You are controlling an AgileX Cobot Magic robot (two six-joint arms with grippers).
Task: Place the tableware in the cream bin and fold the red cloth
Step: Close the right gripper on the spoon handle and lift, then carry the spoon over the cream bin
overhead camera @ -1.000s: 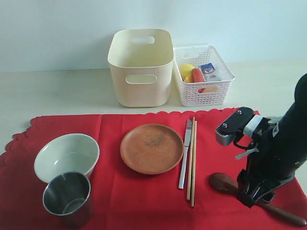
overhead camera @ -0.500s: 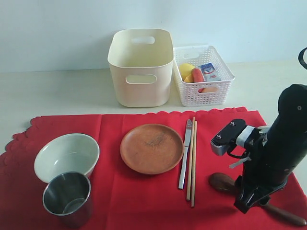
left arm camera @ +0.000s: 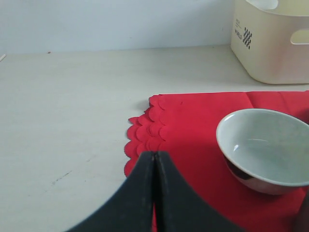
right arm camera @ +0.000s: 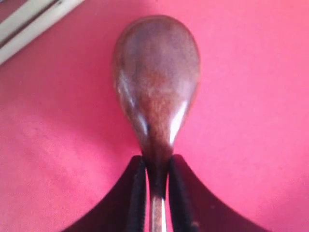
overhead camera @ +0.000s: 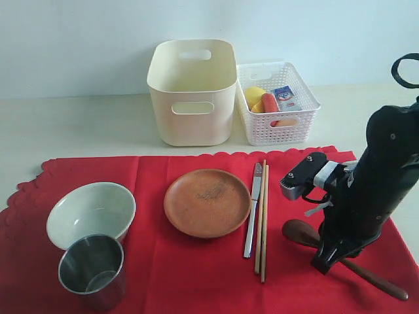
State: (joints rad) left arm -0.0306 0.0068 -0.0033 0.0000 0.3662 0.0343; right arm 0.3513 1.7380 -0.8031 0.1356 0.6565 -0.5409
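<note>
1. The step in hand looks like the pick-up of the dark wooden spoon (right arm camera: 157, 82). The right gripper (right arm camera: 157, 166) has its jaws pinched on the thin neck just behind the bowl of the spoon, at the near right of the red cloth (overhead camera: 183, 275)
2. The spoon appears to lie on the cloth; whether it has left the fabric I cannot tell. Its bowl is a smooth, glossy oval and its handle a slim, tapering stick
3. The next move calls for a straight lift, then a long carry over the other tableware to the cream bin (overhead camera: 192, 91). A grip so near one end may let the long handle droop or swing
4. The left gripper (left arm camera: 154, 157) is closed on nothing, its jaws pressed together above the scalloped left edge of the cloth
5. At near left the steel cup (overhead camera: 91, 268), shiny and straight-walled, touches the pale bowl (overhead camera: 90, 212), which is glazed and rounded
6. Further in sit the round brown plate (overhead camera: 207, 203), matt and shallow, the flat silver knife (overhead camera: 253, 209) and the thin wooden chopsticks (overhead camera: 262, 222) just beside it
7. Farthest, off the cloth, the bin stands upright, smooth plastic with rounded corners, close beside a white lattice basket (overhead camera: 275, 127) holding food
8. Folding has to wait: all the tableware is on the cloth
</note>
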